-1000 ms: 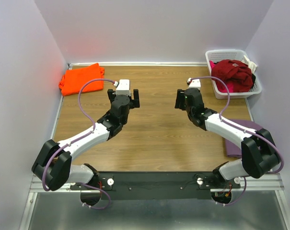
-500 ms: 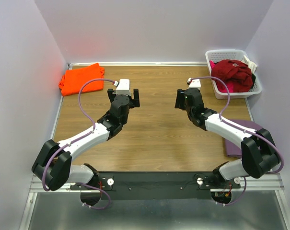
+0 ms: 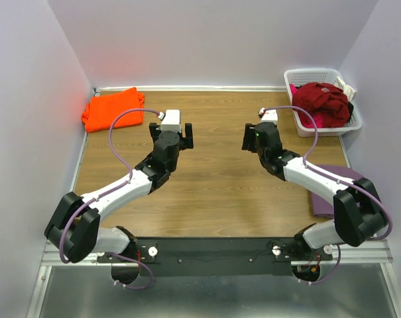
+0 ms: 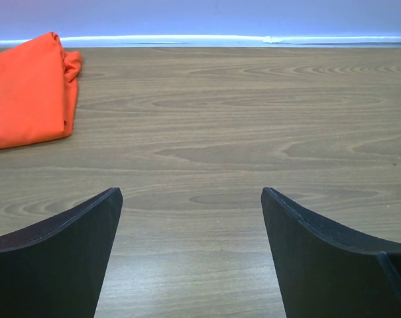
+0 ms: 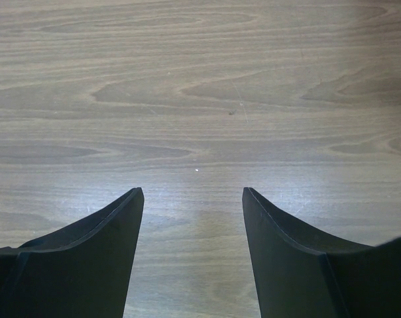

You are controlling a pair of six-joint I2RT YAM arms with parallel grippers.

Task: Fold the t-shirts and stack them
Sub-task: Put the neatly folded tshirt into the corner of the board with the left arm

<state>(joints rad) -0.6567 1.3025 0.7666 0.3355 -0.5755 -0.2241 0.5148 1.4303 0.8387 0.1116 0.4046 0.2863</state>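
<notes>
Wood-grain tabletop [image 3: 213, 179], walled in pale lilac. We see both arms poised over its middle, the left gripper [image 4: 190, 195] and the right gripper [image 5: 192, 192] each spread wide and grasping nothing. A folded bright orange fabric t-shirt [image 3: 113, 108] lies at the far-left corner. A crumpled dark red t-shirt [image 3: 326, 99] sits on a pink t-shirt [image 3: 305, 120] in the white slatted plastic basket [image 3: 319, 71] at far right. A flat mauve-purple t-shirt [image 3: 321, 205] lies by the right edge, partly under the right arm. We judge one fold finished and the next fetch pending: the right arm would reach into the basket and pinch the red tee. Against the earlier frame, nothing has shifted.
</notes>
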